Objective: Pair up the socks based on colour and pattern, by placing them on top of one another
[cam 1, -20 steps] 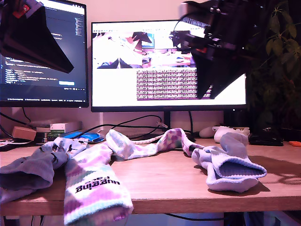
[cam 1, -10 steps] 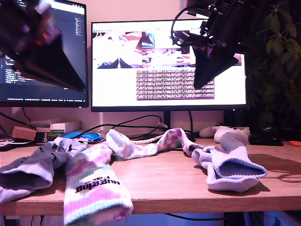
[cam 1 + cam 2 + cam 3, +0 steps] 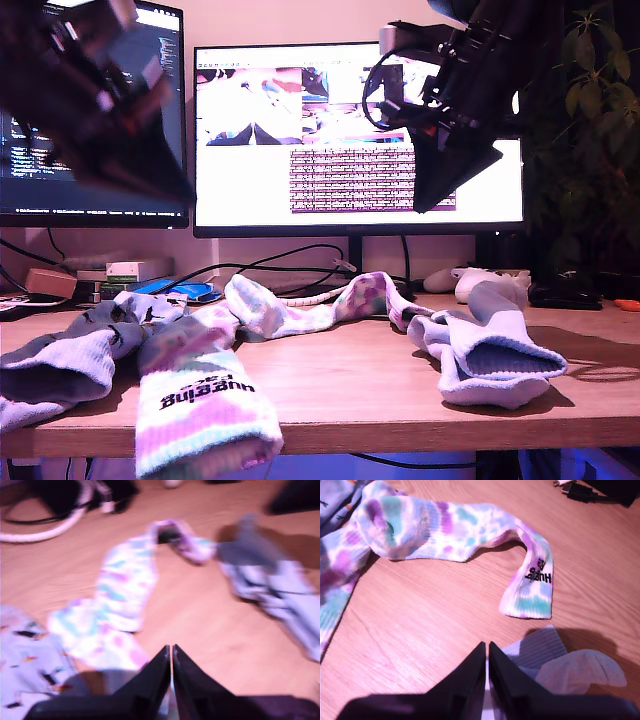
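Tie-dye sock [image 3: 532, 587] cuff: black "Hugging Face".

First wrist view is motion-blurred throughout: the tie-dye sock [image 3: 117, 610] ahead of my first claw [image 3: 171, 652] has smeared edges, and the figured sock [image 3: 25, 665] beside the claw is cut by the frame edge, its figures unreadable. Exterior view: one arm [image 3: 90, 100] is a dark blur, claw not separable. Front tie-dye sock [image 3: 205, 410] hangs over the surface [image 3: 380, 390] edge, end cut off. In the second wrist view, my second claw [image 3: 486, 650] covers part of the plain sock [image 3: 570, 667].
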Robot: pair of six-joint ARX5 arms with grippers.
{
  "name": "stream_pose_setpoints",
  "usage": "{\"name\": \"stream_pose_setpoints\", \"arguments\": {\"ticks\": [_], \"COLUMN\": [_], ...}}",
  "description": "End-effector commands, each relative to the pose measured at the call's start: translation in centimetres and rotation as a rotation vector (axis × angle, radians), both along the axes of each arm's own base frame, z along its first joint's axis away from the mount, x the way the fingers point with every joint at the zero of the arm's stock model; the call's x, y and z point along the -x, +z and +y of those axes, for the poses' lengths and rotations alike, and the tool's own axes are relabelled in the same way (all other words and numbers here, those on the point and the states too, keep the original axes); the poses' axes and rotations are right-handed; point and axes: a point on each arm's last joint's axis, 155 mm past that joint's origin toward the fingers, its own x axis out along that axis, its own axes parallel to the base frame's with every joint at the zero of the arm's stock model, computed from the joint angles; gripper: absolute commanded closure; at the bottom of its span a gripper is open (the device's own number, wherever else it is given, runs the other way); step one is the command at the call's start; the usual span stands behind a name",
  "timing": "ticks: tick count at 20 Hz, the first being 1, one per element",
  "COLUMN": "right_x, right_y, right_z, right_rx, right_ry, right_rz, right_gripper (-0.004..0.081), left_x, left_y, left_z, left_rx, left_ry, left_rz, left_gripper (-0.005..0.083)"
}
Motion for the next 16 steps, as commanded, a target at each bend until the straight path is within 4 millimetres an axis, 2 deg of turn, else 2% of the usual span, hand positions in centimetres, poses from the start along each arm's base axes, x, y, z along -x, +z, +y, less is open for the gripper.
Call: {"name": "stream_pose_setpoints", "arguments": {"ticks": [1,6,7,10,11,16], "right_x": [0.0,-0.2,-0.2,-0.1,-0.2,-0.8], "right_y": [0.0,0.1,0.1,0.1,0.1,0.4], "right_z": [0.2,0.2,0.2,0.2,0.2,-0.2], "right_rx": [-0.005,-0.008,-0.008,-0.008,-0.008,-0.015], "right_ry": [0.003,0.003,0.003,0.003,0.003,-0.012], "right_rz": [-0.003,-0.009,-0.009,-0.009,-0.01,-0.025], "right_gripper": [0.0783,0.0783,0.0783,0.0783,0.0783,0.0783], "left_x": [-1.6,-5.9,-6.7,-9.0,-9.3,-10.4], "left_y": [-0.1,-1.0,-1.2,-2.2,-2.4,-4.6], "left_z": [-0.5,-2.1,-2.2,-2.3,-2.4,-2.6], "left_rx": [-0.002,-0.01,-0.01,-0.019,-0.018,-0.078], "left_ry": [0.011,0.027,0.047,0.118,0.128,0.155], "left_rz": [0.001,0.035,0.054,0.108,0.137,0.272], "left_gripper": [0.0792,0.0769,0.0718,0.0445,0.0424,0.0424]}}
